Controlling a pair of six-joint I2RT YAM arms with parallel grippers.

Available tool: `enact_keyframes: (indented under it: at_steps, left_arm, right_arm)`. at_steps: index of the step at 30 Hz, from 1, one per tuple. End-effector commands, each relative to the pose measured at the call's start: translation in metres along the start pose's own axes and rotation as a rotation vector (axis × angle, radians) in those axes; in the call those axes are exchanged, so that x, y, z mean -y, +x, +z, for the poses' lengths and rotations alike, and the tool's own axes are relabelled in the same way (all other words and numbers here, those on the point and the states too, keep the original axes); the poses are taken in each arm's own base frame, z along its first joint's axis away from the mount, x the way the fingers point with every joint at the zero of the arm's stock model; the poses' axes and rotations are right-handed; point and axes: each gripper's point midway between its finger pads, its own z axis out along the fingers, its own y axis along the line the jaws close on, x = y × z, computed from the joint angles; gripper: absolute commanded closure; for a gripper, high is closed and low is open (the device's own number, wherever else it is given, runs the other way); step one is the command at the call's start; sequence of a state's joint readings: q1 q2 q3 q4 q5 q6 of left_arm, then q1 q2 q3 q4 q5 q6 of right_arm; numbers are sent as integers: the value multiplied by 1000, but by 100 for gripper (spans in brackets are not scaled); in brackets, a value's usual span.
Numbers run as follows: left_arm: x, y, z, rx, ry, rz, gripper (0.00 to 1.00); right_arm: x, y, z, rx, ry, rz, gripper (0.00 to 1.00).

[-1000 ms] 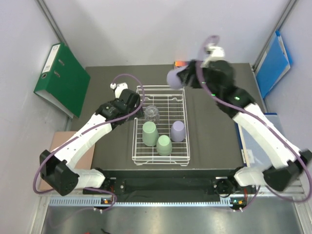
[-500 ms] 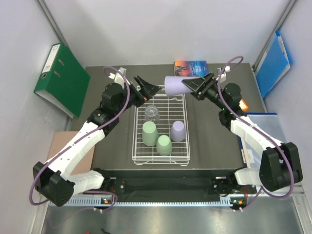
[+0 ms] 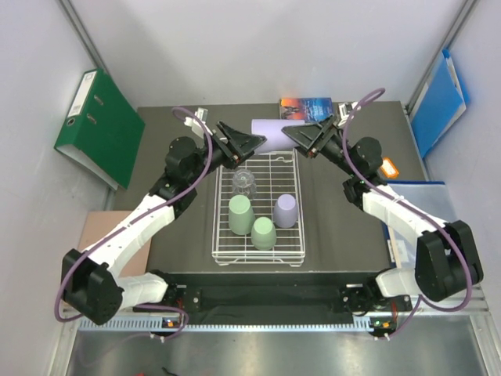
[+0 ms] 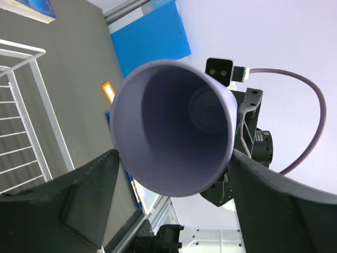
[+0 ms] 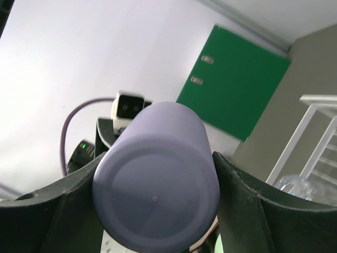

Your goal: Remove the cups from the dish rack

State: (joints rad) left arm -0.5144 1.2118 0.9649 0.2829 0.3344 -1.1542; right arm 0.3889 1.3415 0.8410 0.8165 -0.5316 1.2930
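A lilac cup (image 3: 268, 128) hangs on its side in the air over the far end of the white dish rack (image 3: 218, 227). My right gripper (image 3: 296, 137) is shut on its base end (image 5: 155, 200). My left gripper (image 3: 252, 145) is open, its fingers (image 4: 79, 203) on either side of the cup's open mouth (image 4: 174, 126). In the rack stand a clear ribbed glass (image 3: 244, 182), two pale green cups (image 3: 239, 214) (image 3: 264, 233) and a second lilac cup (image 3: 285, 210), all upside down.
A green binder (image 3: 98, 125) leans at the left wall and a blue folder (image 3: 438, 102) at the right. A book (image 3: 305, 106) lies at the table's far edge. A small orange object (image 3: 389, 168) lies right of the rack.
The right gripper has carried the lilac cup leftward. The left gripper has risen and come up to it, so its fingers now stand around the cup's mouth.
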Motion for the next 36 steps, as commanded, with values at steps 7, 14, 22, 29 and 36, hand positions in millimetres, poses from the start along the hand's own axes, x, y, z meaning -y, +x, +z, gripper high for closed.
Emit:
enact_keyframes:
  at_steps: [7,14,22,29,36]
  left_arm:
    - [35,-6,0,11,151,26,54]
    - [20,-30,-7,101,-22,104,1]
    - [23,-53,-19,154,-61,173,1]
    - [3,-79,-42,248,-266,300,1]
    - [24,-59,-33,175,-88,226,3]
  right_arm:
    - [-41,18,14,-86,-162,-20,100]
    - [-40,17,11,-86,-120,-71,100]
    - [-41,19,7,-95,-120,-92,100]
    - [-41,13,-1,-75,-91,-133,100]
    - [-38,14,0,-71,-112,-106,100]
